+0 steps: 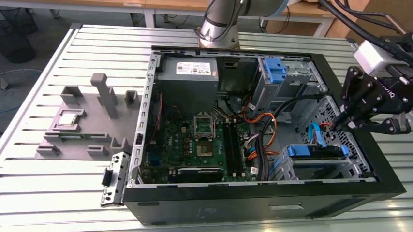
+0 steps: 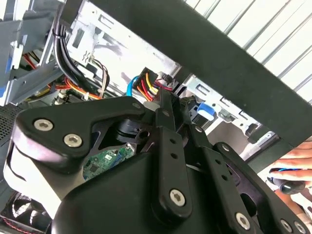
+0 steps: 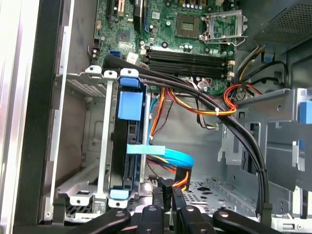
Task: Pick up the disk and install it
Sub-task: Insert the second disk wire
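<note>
The disk sits edge-up in its blue carrier inside the drive cage, at the lower part of the open computer case on the exterior view's right. In the first wrist view the disk stands in the metal cage with blue tabs at both ends. My gripper hangs over the case beside that cage with its fingers nearly closed, most likely on something between them. The fingertips are close to a black cable plug with red, yellow and orange wires.
A light blue flat cable and black cable bundles run past the cage. The motherboard, grey power-supply box and a second blue latch fill the case. A grey fixture stands outside. A hand rests near the case.
</note>
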`<state>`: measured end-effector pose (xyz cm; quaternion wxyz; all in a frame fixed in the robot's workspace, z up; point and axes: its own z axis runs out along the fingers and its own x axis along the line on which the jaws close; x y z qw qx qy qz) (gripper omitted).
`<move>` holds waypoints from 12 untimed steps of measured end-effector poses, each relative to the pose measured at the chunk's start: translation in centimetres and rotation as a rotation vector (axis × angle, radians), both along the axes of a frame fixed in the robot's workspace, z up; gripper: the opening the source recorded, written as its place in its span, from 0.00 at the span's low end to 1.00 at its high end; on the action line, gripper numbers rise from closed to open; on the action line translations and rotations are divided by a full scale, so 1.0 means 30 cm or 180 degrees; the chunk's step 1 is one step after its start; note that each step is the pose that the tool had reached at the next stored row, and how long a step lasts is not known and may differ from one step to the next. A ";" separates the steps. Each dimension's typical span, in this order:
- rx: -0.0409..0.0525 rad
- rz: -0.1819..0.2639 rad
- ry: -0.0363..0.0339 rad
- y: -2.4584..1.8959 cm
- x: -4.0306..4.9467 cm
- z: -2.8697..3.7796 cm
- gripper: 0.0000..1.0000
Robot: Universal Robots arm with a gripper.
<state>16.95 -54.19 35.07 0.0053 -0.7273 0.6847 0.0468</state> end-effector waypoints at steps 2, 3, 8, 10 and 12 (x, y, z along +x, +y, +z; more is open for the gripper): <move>0.0000 0.0000 0.0000 -0.003 -0.005 -0.001 0.20; 0.0000 0.0000 0.0000 -0.005 -0.007 -0.001 0.20; -0.0002 0.0001 0.0000 -0.013 -0.010 -0.002 0.20; -0.0004 0.0000 0.0000 -0.013 -0.011 -0.002 0.20; -0.0006 0.0000 0.0000 -0.013 -0.011 -0.002 0.20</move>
